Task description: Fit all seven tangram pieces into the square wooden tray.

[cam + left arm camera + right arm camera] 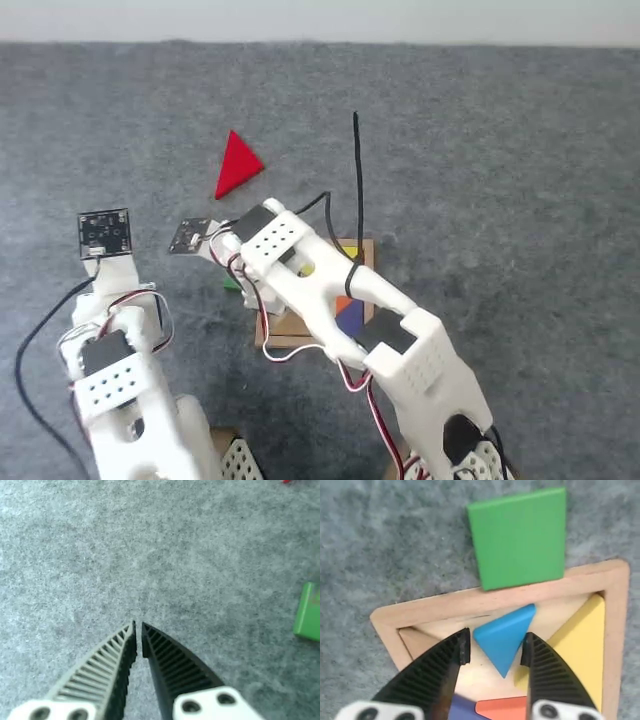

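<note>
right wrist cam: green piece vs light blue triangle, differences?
The green piece is four-sided and larger; the light blue triangle is three-sided and smaller. The green piece lies outside the tray, against its rim; the light blue triangle sits inside it. Both are flat.

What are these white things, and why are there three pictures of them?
They are two robot arms doing a tangram puzzle on a grey mat. One picture looks down from above; the other two come from cameras on each arm's wrist. The left gripper is shut and holds nothing. The right gripper is open over the wooden tray, its fingers either side of a blue triangle lying inside. A yellow piece is in too. A green piece lies just outside the tray, and a red triangle lies farther off.
</note>
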Motion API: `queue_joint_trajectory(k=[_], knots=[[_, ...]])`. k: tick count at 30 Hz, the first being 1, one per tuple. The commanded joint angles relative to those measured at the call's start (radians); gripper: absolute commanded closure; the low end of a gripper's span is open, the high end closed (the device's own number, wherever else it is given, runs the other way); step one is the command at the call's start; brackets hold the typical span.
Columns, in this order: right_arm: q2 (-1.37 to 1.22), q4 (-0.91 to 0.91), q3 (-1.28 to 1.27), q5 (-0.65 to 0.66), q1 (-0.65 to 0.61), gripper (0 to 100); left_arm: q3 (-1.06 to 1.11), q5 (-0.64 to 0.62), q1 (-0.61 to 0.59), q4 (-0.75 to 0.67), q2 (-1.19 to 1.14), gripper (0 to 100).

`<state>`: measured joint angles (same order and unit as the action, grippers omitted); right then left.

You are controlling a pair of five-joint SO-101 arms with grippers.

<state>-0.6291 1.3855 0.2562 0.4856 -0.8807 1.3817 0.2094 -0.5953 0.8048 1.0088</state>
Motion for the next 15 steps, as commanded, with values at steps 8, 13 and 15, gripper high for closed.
queue_joint_trajectory(k=[8, 13, 15], knots=[[-0.025, -0.033, 0.018, 0.018, 0.021, 89.6, -0.05, -0.003, -0.002, -0.017, 0.025, 98], [-0.025, -0.035, 0.018, 0.018, 0.021, 89.8, -0.05, -0.003, -0.002, -0.017, 0.025, 98], [-0.019, -0.035, 0.02, 0.015, 0.021, 89.8, -0.05, -0.003, -0.002, -0.017, 0.025, 98]])
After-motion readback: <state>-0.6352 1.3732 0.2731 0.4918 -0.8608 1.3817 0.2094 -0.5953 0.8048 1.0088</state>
